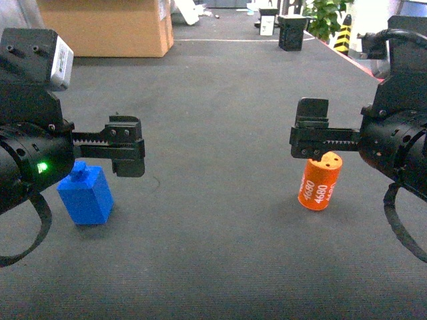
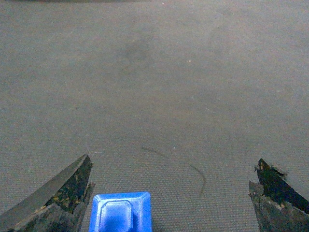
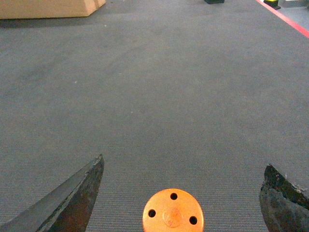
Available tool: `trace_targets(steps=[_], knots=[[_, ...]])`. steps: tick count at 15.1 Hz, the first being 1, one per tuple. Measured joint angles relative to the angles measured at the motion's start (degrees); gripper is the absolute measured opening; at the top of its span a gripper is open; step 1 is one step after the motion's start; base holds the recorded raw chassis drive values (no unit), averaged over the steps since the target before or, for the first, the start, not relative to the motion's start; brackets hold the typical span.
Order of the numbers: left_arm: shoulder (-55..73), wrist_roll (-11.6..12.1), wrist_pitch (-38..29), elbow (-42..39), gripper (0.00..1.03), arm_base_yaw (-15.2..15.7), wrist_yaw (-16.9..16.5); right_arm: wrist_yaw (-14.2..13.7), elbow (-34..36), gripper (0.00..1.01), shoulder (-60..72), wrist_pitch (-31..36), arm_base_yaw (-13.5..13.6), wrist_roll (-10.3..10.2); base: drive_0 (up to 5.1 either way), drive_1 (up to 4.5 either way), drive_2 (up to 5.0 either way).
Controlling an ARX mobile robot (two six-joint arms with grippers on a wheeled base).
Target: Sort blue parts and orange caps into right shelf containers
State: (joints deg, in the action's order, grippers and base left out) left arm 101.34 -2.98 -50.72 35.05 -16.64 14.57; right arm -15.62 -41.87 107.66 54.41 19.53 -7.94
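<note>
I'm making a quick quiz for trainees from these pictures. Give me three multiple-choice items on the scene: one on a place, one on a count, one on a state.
1. Where does the blue part stand?
A. On the floor
B. In a crate
C. On a box

2. How many holes show in the orange cap's top?
A. One
B. Three
C. Five

3. The right end effector is:
A. Shut on the cap
B. Open above the cap
C. Out of view

Answers: 1 A, it sits on grey carpet; 2 B, three dark holes show; 3 B, fingers spread wide either side.
</note>
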Motion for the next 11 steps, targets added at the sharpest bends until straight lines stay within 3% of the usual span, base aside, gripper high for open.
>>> trace_targets(steps=[11], knots=[[8.39, -0.55, -1.27, 1.62, 0.98, 2.19, -1.36, 0.00, -3.78, 0.98, 9.05, -0.33, -0.02, -2.14, 0.0, 0.00, 0.0]])
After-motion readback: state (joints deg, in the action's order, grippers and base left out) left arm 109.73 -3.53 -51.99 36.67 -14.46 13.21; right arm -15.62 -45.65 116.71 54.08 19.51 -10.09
